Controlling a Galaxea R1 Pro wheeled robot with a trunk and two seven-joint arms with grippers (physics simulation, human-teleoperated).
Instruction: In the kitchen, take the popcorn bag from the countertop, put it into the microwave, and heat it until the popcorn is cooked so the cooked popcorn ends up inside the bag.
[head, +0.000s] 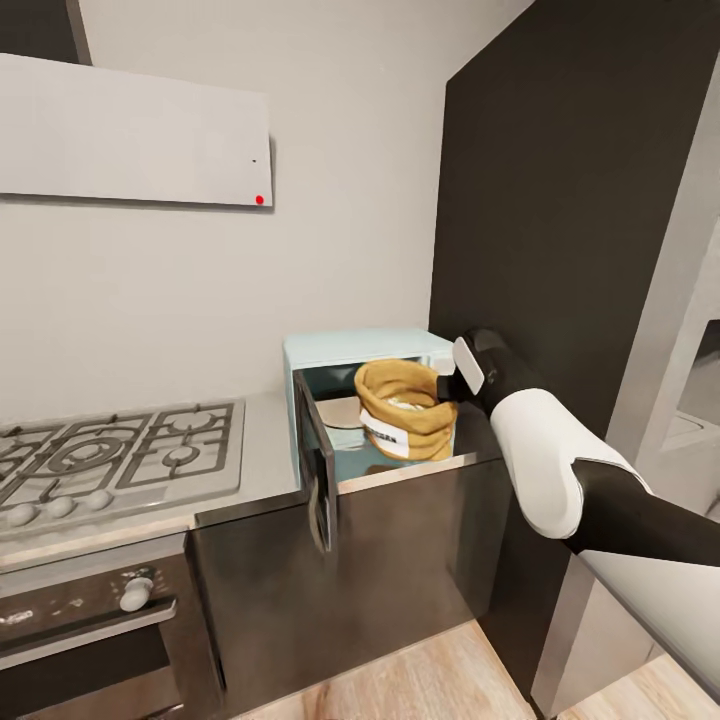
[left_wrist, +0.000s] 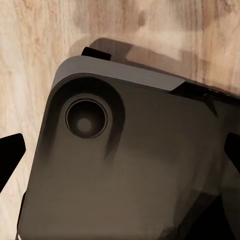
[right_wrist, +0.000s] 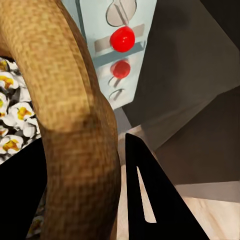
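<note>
Grey walls and a dark tall cabinet frame the kitchen corner, where one microwave (head: 365, 348) is seen on the countertop (head: 268, 440) with its door (head: 318, 470) swung open toward the hob (head: 115, 450). One popcorn bag (head: 403, 408) is seen at the mouth of the cavity: a golden-tan woven sack with a thick rolled rim and a white label with dark lettering on its front. It is held at the rim by the right gripper (head: 450, 383), whose arm reaches in from the right.

From the right wrist, the weave of the popcorn bag (right_wrist: 75, 125) is shown close up, with white and yellow puffed popcorn (right_wrist: 12, 122) inside it, a detail only faintly hinted at from the head. The rim appears to be pinched between the dark fingers (right_wrist: 150, 200), though the second finger is mostly hidden. Two red knobs (right_wrist: 122, 39) are counted on the pale blue panel.

From the left wrist, a dark rounded robot base (left_wrist: 125, 165) is seen over light wood floor (left_wrist: 40, 45); that gripper's jaws are wide apart.
</note>
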